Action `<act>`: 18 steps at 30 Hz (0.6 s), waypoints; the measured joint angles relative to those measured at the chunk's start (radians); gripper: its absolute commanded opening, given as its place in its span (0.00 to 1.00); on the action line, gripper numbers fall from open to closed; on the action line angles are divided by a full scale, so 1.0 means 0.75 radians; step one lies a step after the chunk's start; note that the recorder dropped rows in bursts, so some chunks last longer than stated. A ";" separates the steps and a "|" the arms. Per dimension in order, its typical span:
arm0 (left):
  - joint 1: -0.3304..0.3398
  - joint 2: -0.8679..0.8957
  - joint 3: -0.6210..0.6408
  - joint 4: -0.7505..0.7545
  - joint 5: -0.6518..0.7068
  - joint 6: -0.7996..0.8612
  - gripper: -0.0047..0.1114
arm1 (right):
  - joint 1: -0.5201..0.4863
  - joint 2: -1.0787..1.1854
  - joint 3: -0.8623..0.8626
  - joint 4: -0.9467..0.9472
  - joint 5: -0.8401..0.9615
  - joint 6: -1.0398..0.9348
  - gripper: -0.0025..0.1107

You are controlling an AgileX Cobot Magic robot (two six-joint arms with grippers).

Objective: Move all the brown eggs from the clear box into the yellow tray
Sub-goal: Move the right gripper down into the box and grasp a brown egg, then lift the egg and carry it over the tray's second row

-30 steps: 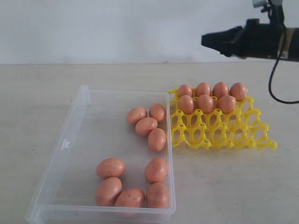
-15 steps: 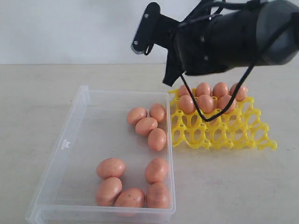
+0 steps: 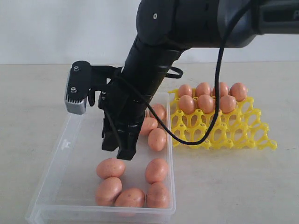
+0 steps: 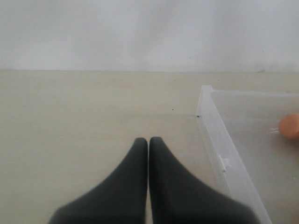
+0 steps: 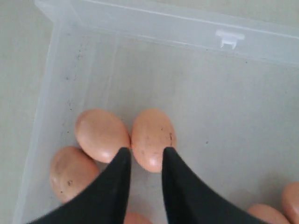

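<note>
**Exterior view.** The right arm reaches across the middle and down toward the box (image 3: pixel 56 163). The box lies on the left of the table (image 3: pixel 224 186), one long side just beside the tray (image 3: pixel 219 144). Seven eggs (image 3: pixel 205 100) sit in the tray's two far rows, four behind and three in front; the nearer rows show open cups. In the box, five eggs cluster at the near end. At least three more show by the wall next to the tray, partly hidden by the arm.

**Right wrist view.** The right claw (image 5: pixel 145 157) stands partly open and grips nothing. Its two black tips show on either side of the near end of a speckled egg (image 5: pixel 150 133) on the box floor; they are still well above it. A second egg (image 5: pixel 100 135) lies just beside that one.

**Left wrist view.** The left claw (image 4: pixel 148 141) is closed, fingers pressed together on nothing, above bare table just outside a corner of the box
</note>
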 measured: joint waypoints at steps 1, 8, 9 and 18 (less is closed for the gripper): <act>0.000 0.000 0.000 0.000 0.000 0.000 0.05 | 0.007 0.013 0.000 0.000 -0.009 0.011 0.52; 0.000 0.000 0.000 0.000 0.000 0.000 0.05 | 0.021 0.125 0.000 0.000 -0.128 0.147 0.56; 0.000 0.000 0.000 0.000 0.000 0.000 0.05 | 0.021 0.142 0.000 -0.003 -0.134 0.150 0.56; 0.000 0.000 0.000 0.000 0.000 0.000 0.05 | 0.021 0.274 0.000 -0.003 -0.180 0.166 0.55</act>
